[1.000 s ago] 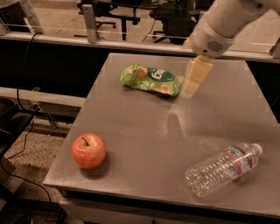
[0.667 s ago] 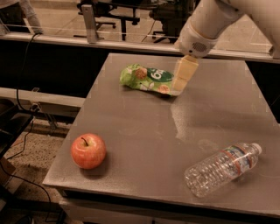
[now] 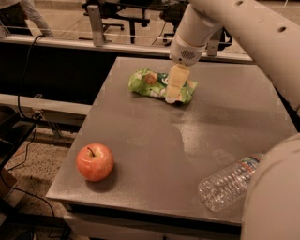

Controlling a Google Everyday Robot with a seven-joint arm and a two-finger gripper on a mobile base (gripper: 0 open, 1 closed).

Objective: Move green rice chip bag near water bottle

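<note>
Hand on green rice chip bag covers middle; water bottle part-hidden.

One camera looks steeply down from above the middle of the table's near edge, facing its far edge, close in; the tool is near that far edge.

Seemingly an office-like lab: black wheeled swivel chairs stand beyond a metal rail, and a loose black cable trails towards the speckled floor. The robot's cream gripper hangs over the far side of a grey metal worktop.

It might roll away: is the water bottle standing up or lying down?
Lying down: the water bottle rests on its side on the table. The pincer is at the green rice chip bag.
</note>
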